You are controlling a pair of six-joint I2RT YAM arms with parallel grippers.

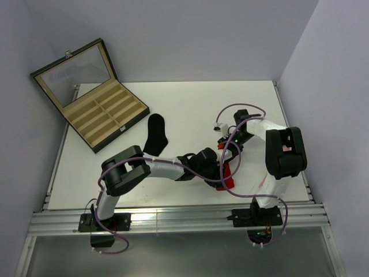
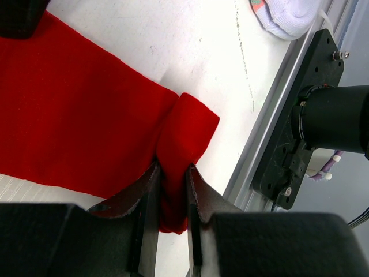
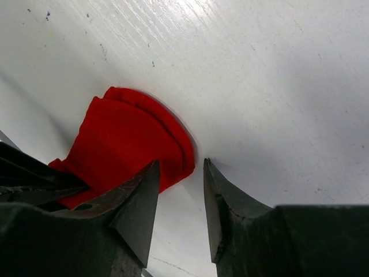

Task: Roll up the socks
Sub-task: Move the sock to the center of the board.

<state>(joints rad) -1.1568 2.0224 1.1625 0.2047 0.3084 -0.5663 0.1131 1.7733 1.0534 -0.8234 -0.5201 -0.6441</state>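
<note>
The red sock [image 2: 75, 115] lies flat on the counter [image 2: 190, 46], near its front edge and right of centre. One end is folded up into a thick hump, and the left hand [image 2: 173, 173] is clenched on that fold. The right hand [image 3: 181, 165] hangs over the sock's rounded other end, its jaws apart with the sock's edge between them. The black sock [image 1: 156, 134] lies well apart at mid-counter. A pale sock [image 2: 285, 14] sits at the counter's edge. An open box [image 1: 92, 112] stands far left.
</note>
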